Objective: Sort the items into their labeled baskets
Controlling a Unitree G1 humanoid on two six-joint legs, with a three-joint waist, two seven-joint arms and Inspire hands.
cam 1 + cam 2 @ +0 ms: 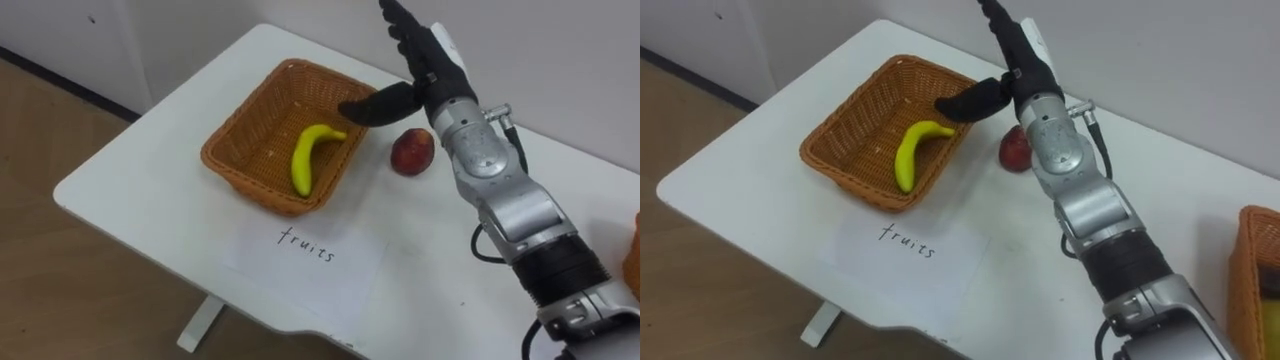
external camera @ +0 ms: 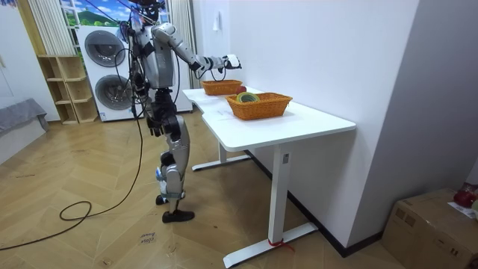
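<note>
Right hand (image 1: 432,68) is raised above the surface near the far edge of the table, with the silver-and-black forearm reaching in from the lower right. Its dark fingers are straight and point away toward the wall. The thumb sticks out sideways over the right rim of the fruit basket, and the palm holds nothing. In the room view the robot stands upright on the wooden floor at the table's long edge, with this arm stretched out level over the top. The smooth white rectangular table (image 1: 140,185) has rounded corners. A rectangular tan wicker basket (image 1: 232,150) of tightly woven strands sits toward its left end. A second orange wicker basket (image 1: 1252,268) stands well apart at the right end. A white sheet of paper (image 1: 345,275) lies flat by the near edge, just in front of the first basket, with "fruits" handwritten on it in dark pen. A curved yellow banana (image 1: 306,160) lies inside the first basket against its right wall. A round red fruit with a yellowish patch (image 1: 412,152) rests on the bare surface just beside that basket's right side, below the raised hand.
</note>
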